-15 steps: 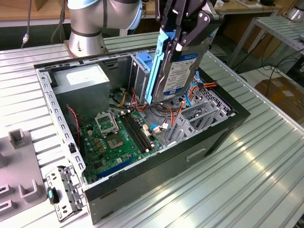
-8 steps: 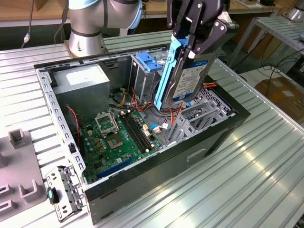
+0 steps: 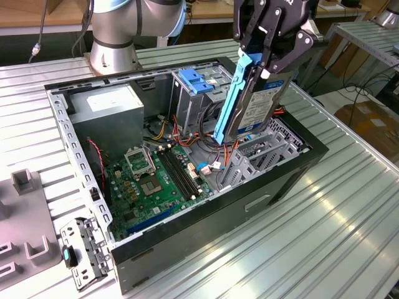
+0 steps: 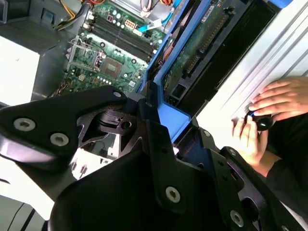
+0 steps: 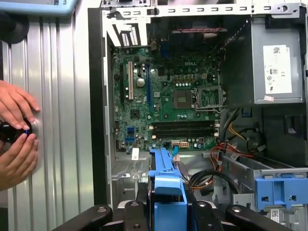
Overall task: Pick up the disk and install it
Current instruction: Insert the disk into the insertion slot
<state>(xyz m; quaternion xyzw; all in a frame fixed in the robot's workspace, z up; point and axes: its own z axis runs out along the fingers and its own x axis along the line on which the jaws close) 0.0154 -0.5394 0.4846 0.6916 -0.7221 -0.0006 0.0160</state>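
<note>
1. Worktop: ribbed metal. It carries the case, with bare room along the case's side towards the exterior view's right.
2. Computer case: lies on its side with the panel off, so its inside faces up and can be entered from above. Its raised walls are the edges to clear.
3. Power supply: grey box in the far corner, well apart from the work.
4. Motherboard: flat on the case floor, beside the cage.
5. Drive cage: grey metal bay against the near wall at the exterior view's right, directly under the disk and probably its seat.
6. Disk: in the air, on edge and tilted, blue frame towards the motherboard. Its lower end is at the cage mouth; contact cannot be told. Its steep pose probably suits sliding between the cage walls.
7. Gripper: above the case, with fingers clenched on the disk's upper end.
8. Person's hands: on the worktop outside the case wall, around a small dark object.
9. Red and orange cables: loose beside the cage, a likely snag.
</note>
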